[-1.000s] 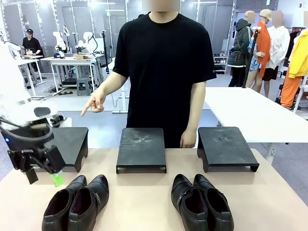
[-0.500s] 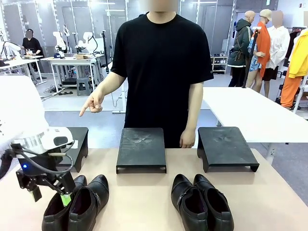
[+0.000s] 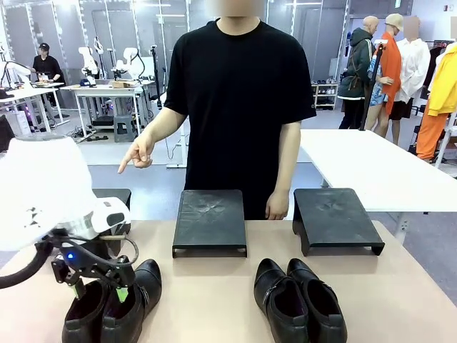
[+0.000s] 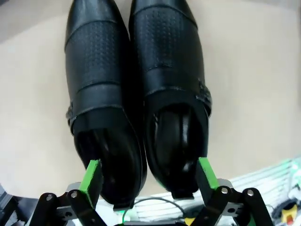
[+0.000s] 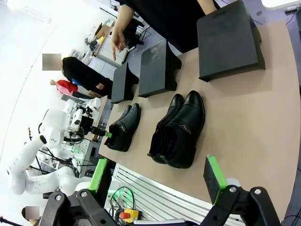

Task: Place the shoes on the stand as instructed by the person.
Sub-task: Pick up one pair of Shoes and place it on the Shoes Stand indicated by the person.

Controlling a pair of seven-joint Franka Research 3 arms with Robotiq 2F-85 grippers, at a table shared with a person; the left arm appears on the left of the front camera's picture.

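Hovering at the lower left of the front view, the left gripper [image 3: 98, 293] holds its fingers wide apart, one pad at the heel opening of each shoe of the left pair, gripping nothing. The right pair of shoes [image 3: 300, 304] sits at lower centre-right on the table [image 3: 214, 286]. The right gripper [image 5: 156, 172] gapes wide, empty. The person's hand [image 3: 138, 152] points down-left, above the left stand [image 3: 114, 194].

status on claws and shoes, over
Left claw open, low over heels of left pair. Right claw open, held high. Right pair untouched on table. Hand points toward left stand; nothing blocking.
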